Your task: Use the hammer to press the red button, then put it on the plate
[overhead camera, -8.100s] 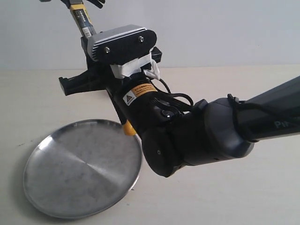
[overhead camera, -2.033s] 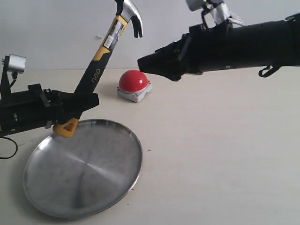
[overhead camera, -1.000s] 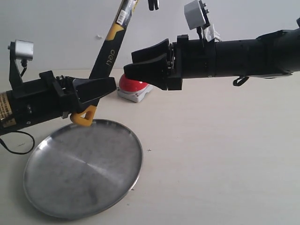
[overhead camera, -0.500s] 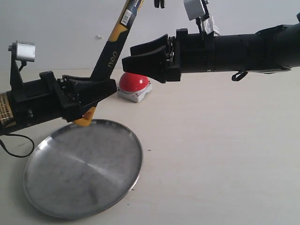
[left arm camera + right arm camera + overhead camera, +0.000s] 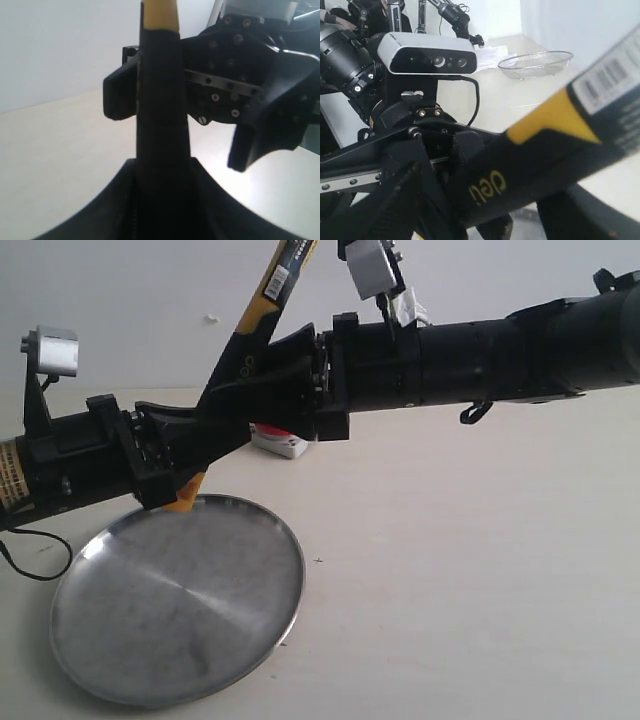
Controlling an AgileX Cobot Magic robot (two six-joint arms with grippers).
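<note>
Exterior view first, biggest stuff down. The pale bench takes up most of the shot. The right arm reaches way across from its side, and the left arm comes in low from the other.

The plate sits on the bench just below the left fingers, with nothing on it.

The hammer is up in the air, tilted, rising out of the left fingers. They're pinching the black lower handle, with the yellow loop poking out underneath just over the plate's far rim. The head is out of frame at the top, so can't say how it's turned.

The red button is mostly hidden. Only a sliver of red and the grey base peek out right under the right fingers, which are spread wide on either side of the handle, just above the left grip. The left wrist view backs that up, with a finger on each side of the shaft. Can't tell if either actually touches it.

My read is that this is a handover, so the button press hasn't happened yet. Next, the right fingers need to close squarely on the handle before the left ones let go, or the tilted hammer could slip or swing. After that, head down onto the button.
</note>
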